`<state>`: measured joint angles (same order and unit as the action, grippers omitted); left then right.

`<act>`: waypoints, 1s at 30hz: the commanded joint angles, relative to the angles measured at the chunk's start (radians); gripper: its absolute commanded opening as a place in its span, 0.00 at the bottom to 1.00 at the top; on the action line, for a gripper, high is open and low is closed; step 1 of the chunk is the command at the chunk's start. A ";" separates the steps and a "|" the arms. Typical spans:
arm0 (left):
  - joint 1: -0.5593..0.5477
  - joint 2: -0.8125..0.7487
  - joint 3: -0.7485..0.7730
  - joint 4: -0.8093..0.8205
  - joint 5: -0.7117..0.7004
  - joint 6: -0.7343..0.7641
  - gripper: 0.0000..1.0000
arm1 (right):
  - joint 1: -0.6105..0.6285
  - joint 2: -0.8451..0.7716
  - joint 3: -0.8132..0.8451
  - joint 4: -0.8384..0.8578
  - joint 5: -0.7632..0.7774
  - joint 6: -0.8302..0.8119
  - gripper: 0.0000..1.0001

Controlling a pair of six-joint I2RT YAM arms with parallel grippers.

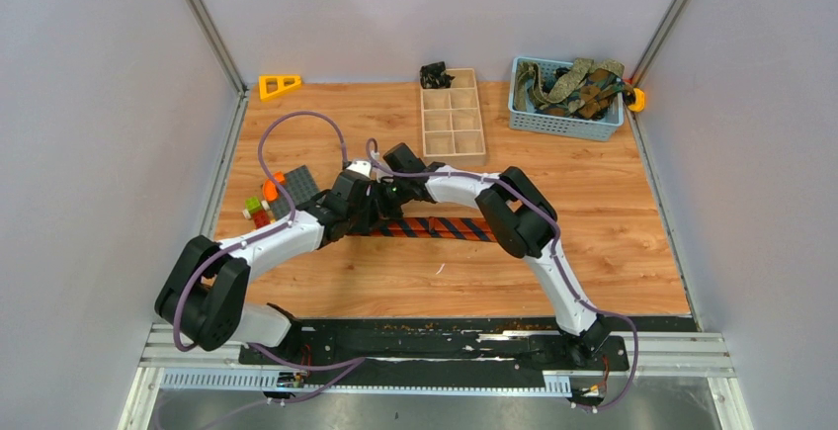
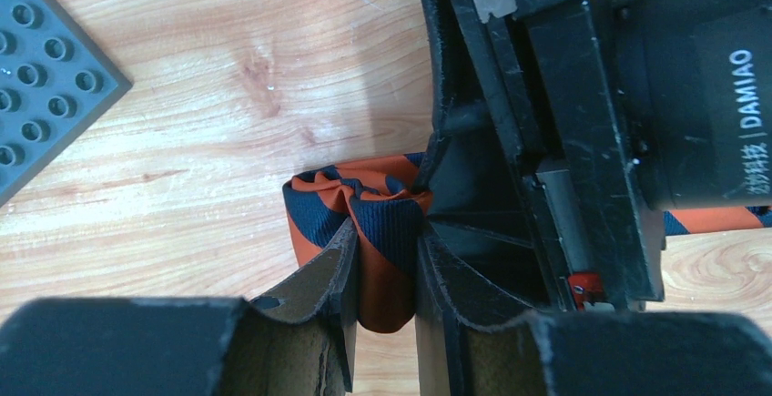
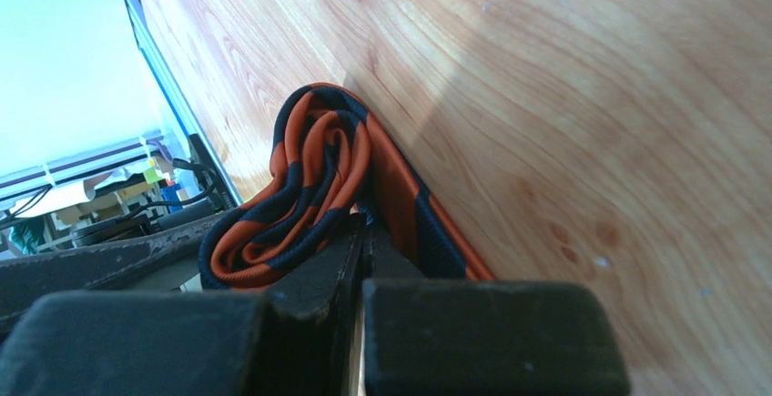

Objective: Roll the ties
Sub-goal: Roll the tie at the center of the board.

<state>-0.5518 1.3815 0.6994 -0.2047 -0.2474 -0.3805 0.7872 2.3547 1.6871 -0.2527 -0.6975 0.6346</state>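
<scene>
An orange and navy striped tie [image 1: 445, 229] lies across the middle of the table, its left end wound into a small coil [image 3: 291, 191]. My left gripper [image 2: 387, 232] is shut on that coil [image 2: 364, 209], one finger on each side of it. My right gripper [image 3: 366, 223] is shut, with its tips at the coil's edge, where the flat strip meets it, and fabric pinched at the tips. In the top view both grippers [image 1: 376, 198] meet over the tie's left end and hide the coil. More ties [image 1: 573, 84], olive and brown, lie heaped in a blue basket [image 1: 563, 124].
A wooden divided tray [image 1: 453, 119] stands behind the arms, with a dark bundle [image 1: 435, 76] at its far end. A grey studded plate [image 1: 296, 191] and coloured bricks [image 1: 259, 208] sit left of the grippers. A yellow triangle [image 1: 280, 84] lies at the back left.
</scene>
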 commanded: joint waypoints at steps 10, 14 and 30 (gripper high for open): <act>-0.008 0.049 0.011 0.031 0.038 -0.031 0.14 | -0.049 -0.247 -0.158 -0.051 0.031 -0.098 0.00; -0.008 0.059 0.022 0.032 0.055 -0.043 0.25 | -0.073 -0.272 -0.199 -0.048 0.035 -0.104 0.00; -0.008 0.021 0.082 -0.028 0.144 -0.097 0.56 | -0.085 -0.300 -0.204 -0.054 0.035 -0.107 0.00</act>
<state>-0.5560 1.4284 0.7483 -0.2085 -0.1387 -0.4473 0.6979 2.1204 1.4693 -0.3164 -0.6628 0.5476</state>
